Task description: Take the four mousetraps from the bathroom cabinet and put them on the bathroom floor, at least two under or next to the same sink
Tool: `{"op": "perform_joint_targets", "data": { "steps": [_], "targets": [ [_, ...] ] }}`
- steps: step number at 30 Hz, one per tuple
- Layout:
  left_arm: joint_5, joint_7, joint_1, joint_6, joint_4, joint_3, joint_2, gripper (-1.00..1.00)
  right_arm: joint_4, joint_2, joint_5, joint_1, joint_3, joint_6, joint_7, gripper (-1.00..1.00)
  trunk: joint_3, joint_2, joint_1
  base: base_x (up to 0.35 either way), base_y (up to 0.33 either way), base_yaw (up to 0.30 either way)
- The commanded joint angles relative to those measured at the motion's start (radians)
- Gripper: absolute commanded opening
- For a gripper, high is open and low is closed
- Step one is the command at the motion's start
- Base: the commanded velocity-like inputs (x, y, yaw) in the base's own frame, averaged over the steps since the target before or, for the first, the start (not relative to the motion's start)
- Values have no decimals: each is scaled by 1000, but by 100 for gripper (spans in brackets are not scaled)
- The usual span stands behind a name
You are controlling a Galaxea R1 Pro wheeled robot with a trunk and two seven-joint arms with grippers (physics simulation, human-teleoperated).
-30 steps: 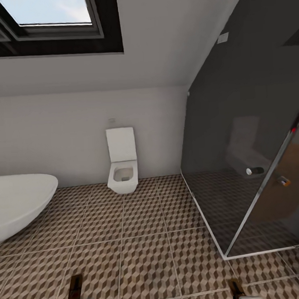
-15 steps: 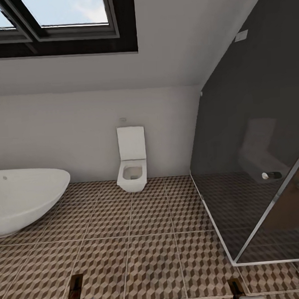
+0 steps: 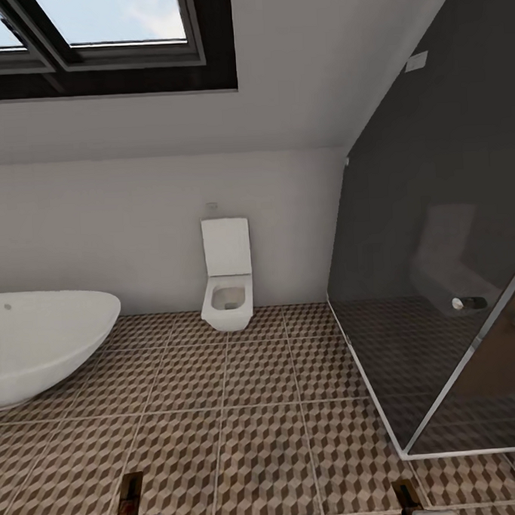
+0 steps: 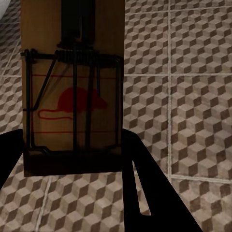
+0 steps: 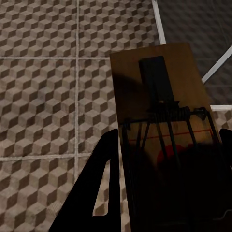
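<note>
Since a second ago my head camera has swung so the toilet (image 3: 228, 283) and bathtub (image 3: 43, 340) sit further right in view, and over the last half second nothing has shifted at all. I see the bathroom floor (image 3: 258, 408) with its cube-pattern tiles stretching ahead, the dark glass shower enclosure (image 3: 440, 278) on the right and a skylight (image 3: 102, 31) above. Down at the bottom edge of the head view, a brown sliver marks each mousetrap I carry. Through my left wrist camera, the left gripper (image 4: 72, 169) is clamped on the left mousetrap (image 4: 72, 92): its near edge sits between the dark fingers (image 4: 154, 193), the wooden board facing the camera with the wire spring, the bar and a red mouse print on it, held above the tiles. Through my right wrist camera, the right gripper (image 5: 169, 193) likewise grips the right mousetrap (image 5: 159, 121), its board reaching out over the floor toward the white shower threshold (image 5: 159, 24).
</note>
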Motion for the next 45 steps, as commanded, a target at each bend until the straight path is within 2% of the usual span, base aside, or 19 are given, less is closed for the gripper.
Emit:
{"op": "perform_joint_targets", "data": {
  "steps": [1,32,45],
  "targets": [
    [-6,10,-1,-1,1,-7,0,-100,-1,-1,-7,-1,8,-3,-5,-100,-2,-2,1,159,6,0],
    [-6,9,-1,-1,1,-7,0,-100,-1,-1,-6,-1,9,-3,-5,-100,-2,-2,1,265,162,0],
    [-6,9,-1,-1,1,-7,0,-100,-1,-2,-5,-1,10,-3,-4,-100,-2,-2,1,41,19,0]
  ]
}}
